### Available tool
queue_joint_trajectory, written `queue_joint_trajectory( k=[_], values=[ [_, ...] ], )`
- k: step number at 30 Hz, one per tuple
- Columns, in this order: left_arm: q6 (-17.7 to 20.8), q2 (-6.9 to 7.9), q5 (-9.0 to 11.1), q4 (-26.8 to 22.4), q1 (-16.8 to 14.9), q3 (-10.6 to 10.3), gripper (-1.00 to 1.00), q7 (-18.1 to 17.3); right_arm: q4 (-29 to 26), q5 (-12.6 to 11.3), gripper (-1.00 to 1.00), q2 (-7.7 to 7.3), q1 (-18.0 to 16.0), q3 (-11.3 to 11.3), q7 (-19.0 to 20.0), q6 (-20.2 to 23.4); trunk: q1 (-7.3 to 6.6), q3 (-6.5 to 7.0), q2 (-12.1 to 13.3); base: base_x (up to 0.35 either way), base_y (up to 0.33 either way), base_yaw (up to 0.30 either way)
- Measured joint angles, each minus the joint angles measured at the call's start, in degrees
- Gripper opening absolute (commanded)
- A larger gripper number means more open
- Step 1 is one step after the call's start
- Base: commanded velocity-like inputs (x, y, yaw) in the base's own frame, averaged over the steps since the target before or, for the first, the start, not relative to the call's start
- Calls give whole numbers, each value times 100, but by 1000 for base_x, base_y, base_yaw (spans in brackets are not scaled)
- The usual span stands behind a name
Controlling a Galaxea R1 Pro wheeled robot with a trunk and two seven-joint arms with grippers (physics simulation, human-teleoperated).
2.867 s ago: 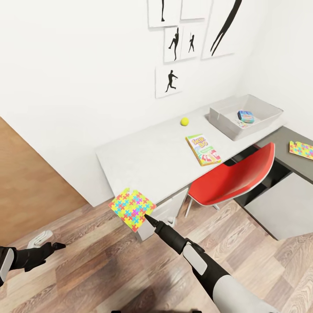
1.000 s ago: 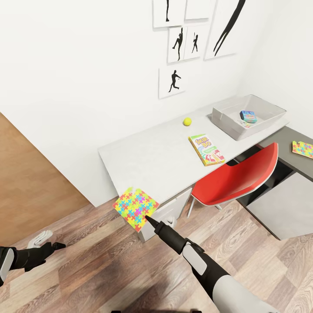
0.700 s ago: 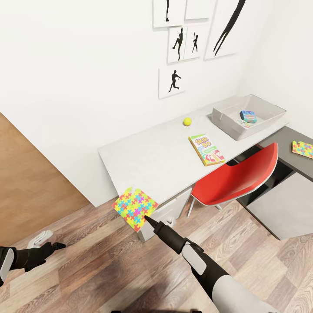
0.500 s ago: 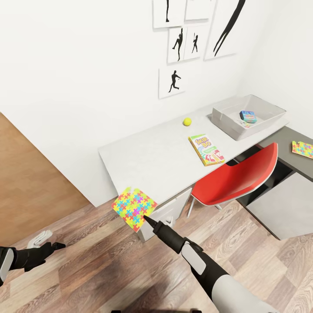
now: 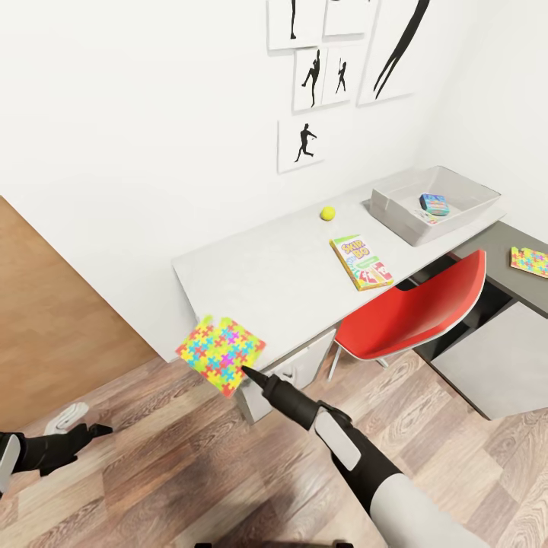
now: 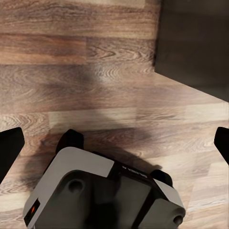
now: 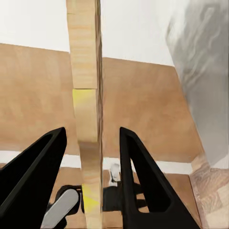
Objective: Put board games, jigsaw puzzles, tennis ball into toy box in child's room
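1. Where the right gripper (image 5: 245,371) pinches one jigsaw puzzle (image 5: 221,353), its fingertips show in front of the square's near edge.
2. It holds the puzzle over the table's (image 5: 259,281) near left corner.
3. Far right sits the toy box (image 5: 396,199), with a blue board game (image 5: 434,203) inside.
4. The left gripper (image 5: 97,431) is low on the left, spread wide, holding nothing.

Wood floor (image 6: 119,86) – grey robot base (image 6: 102,193) below, end effector fingertips (image 6: 9,148) wide apart.
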Motion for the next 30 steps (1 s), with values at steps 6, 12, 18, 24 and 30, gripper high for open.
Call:
queue_joint_trajectory(
  k=[6,12,18,24,30],
  values=[
    [295,111,2,-63,-63,5,100,-3,-393,-1,-100,-37,8,-20,79,356,0,0,0,0,0,0],
    [324,138,0,-75,-68,2,100,-4,-502,-20,-100,-52,16,-24,87,365,0,0,0,0,0,0],
    [330,142,1,-76,-80,2,100,-4,-505,-24,-100,-76,17,-40,85,372,0,0,0,0,0,0],
    [336,145,0,-76,-86,1,100,-4,-488,-24,-100,-75,17,-42,85,373,0,0,0,0,0,0],
    [337,139,0,-76,-91,1,100,-4,-482,-31,-100,-77,17,-42,92,365,0,0,0,0,0,0]
  ],
)
